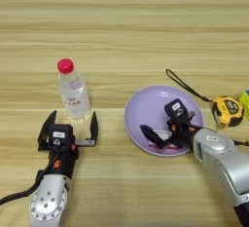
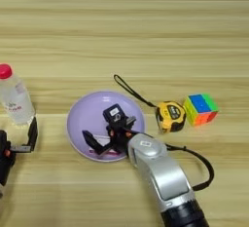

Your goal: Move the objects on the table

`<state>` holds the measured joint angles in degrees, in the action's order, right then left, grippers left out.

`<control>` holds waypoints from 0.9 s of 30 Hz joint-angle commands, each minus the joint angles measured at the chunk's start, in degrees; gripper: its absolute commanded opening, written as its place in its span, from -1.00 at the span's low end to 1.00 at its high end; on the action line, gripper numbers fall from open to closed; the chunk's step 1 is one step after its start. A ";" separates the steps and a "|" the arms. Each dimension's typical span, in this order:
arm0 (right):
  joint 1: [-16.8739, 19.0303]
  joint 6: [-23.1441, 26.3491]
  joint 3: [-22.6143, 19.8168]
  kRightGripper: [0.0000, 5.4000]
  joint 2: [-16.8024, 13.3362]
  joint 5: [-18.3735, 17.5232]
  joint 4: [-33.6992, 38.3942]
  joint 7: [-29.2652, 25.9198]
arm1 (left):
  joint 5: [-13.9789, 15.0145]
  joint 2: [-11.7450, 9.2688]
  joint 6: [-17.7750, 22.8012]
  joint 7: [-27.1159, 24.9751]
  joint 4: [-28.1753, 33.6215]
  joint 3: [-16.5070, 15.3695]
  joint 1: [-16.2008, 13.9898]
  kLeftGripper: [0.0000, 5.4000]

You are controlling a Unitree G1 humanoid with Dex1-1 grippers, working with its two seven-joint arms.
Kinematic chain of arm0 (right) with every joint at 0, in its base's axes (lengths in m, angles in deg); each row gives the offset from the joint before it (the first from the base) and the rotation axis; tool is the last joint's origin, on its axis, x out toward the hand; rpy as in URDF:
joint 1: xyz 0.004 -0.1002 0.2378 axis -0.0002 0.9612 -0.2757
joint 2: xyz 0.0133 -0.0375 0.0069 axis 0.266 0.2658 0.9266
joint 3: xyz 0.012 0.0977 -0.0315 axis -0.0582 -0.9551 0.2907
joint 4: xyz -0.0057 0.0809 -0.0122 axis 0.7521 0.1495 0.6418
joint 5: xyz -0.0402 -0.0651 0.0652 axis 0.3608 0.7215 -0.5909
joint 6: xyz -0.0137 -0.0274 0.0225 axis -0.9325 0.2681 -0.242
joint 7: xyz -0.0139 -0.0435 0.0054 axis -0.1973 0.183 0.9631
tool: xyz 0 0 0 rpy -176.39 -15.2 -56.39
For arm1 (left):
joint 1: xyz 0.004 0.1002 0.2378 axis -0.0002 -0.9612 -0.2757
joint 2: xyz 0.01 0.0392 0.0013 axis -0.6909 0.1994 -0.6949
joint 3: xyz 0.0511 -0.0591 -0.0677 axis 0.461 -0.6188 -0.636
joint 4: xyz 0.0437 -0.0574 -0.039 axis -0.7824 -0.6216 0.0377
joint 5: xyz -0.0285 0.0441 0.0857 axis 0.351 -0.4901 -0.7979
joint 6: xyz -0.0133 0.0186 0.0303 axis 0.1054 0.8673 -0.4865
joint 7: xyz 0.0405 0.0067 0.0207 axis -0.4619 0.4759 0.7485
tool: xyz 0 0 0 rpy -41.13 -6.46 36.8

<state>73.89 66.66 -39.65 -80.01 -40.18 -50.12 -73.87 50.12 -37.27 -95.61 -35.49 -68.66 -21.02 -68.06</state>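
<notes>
The round lavender plate [image 1: 141,109] lies right of centre on the wooden table [image 1: 124,36]. My right gripper [image 1: 163,122] hovers low over its near half, open, with one finger toward the plate's middle and the other at its near-left. The small white card with a pink-red band [image 1: 159,145] lies on the plate's near edge, partly hidden under that gripper. The yellow-and-black tape measure [image 2: 170,115] sits just right of the plate, its black strap [image 2: 130,89] running up-left. My left gripper [image 1: 69,129] rests open near the front left.
A clear water bottle with a red cap [image 1: 73,92] stands upright just beyond the left gripper's fingers. A multicoloured puzzle cube [image 2: 200,108] sits right of the tape measure. A black cable [image 2: 202,165] loops beside the right arm.
</notes>
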 commanded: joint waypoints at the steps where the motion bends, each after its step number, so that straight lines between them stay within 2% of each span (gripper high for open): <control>1: 3.83 5.01 0.94 0.99 -2.19 0.06 -1.34 -0.07 | -0.75 0.10 0.96 0.29 -0.20 0.05 0.61 1.00; 4: 3.00 3.60 0.30 0.99 -1.31 -0.42 -1.55 0.17 | -0.81 0.12 0.94 0.28 -0.38 0.14 0.84 1.00; 15: 1.02 -10.08 -0.20 0.99 -0.64 0.47 -1.62 -0.17 | -0.85 0.06 0.96 0.24 -0.39 0.13 1.00 1.00; 22: -0.81 -15.40 -1.95 0.99 -1.88 -0.66 -2.19 -2.64 | -1.02 0.28 0.91 0.22 -0.55 0.25 1.09 1.00; 27: -1.38 -16.88 -3.63 0.99 -3.36 -2.09 -1.95 -5.13 | -1.16 0.41 0.90 0.30 -0.41 0.30 0.93 1.00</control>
<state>73.24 50.16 -42.38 -82.40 -41.41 -52.24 -77.97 49.39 -37.18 -95.57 -35.49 -68.81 -20.92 -67.55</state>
